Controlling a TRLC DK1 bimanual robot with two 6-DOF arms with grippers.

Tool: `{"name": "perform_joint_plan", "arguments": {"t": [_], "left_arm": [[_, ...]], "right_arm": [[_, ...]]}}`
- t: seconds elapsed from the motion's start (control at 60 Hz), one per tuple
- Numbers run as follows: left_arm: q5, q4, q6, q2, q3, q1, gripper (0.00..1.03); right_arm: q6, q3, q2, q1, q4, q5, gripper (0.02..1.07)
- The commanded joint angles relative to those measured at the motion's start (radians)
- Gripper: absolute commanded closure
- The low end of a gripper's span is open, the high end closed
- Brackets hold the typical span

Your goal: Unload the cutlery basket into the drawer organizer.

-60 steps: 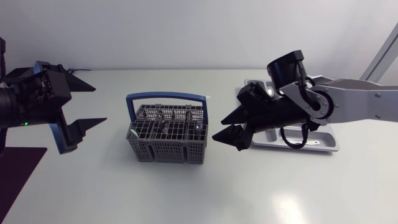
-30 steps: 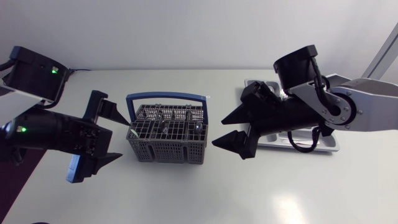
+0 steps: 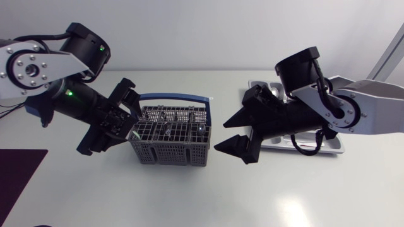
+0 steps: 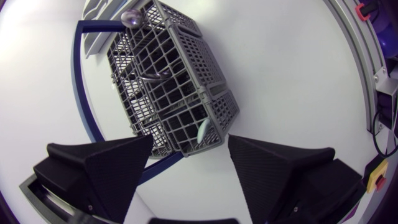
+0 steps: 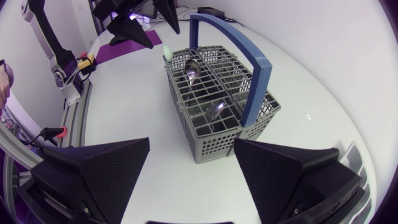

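A grey cutlery basket [image 3: 170, 142] with a blue handle [image 3: 173, 98] stands mid-table and holds several pieces of cutlery, among them a spoon [image 3: 201, 129]. My left gripper [image 3: 126, 123] is open at the basket's left end, nothing between its fingers. In the left wrist view the basket [image 4: 168, 81] lies just ahead of the open gripper [image 4: 189, 152]. My right gripper [image 3: 222, 134] hangs open just right of the basket. Its wrist view shows the basket [image 5: 217, 102] ahead of the gripper [image 5: 193, 158], with spoons [image 5: 191, 67] inside. The silver drawer organizer [image 3: 328, 148] lies at the right, partly hidden by my right arm.
A dark purple mat [image 3: 19, 170] lies at the table's front left corner. Bare white table [image 3: 202, 195] spreads in front of the basket. In the right wrist view my left arm's gripper [image 5: 149, 18] shows beyond the basket.
My left arm has swung in from the table's left edge and turned, bringing its open gripper up to the basket's left end. The right gripper has shifted only slightly.
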Motion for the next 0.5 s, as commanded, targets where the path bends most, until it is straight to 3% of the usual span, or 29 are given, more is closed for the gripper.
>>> {"name": "perform_joint_plan", "arguments": {"t": [0.0, 0.333, 0.483], "left_arm": [[-0.011, -0.018, 0.054, 0.041, 0.046, -0.001, 0.21], [-0.018, -0.017, 0.069, 0.099, 0.066, -0.001, 0.59], [-0.018, -0.015, 0.068, 0.115, 0.062, 0.0, 0.61]], "right_arm": [[-0.025, -0.03, -0.008, 0.002, -0.004, 0.004, 0.09], [-0.045, -0.045, -0.008, -0.01, 0.0, 0.003, 0.09], [-0.051, -0.055, -0.008, -0.017, 0.004, 0.001, 0.09]]}}
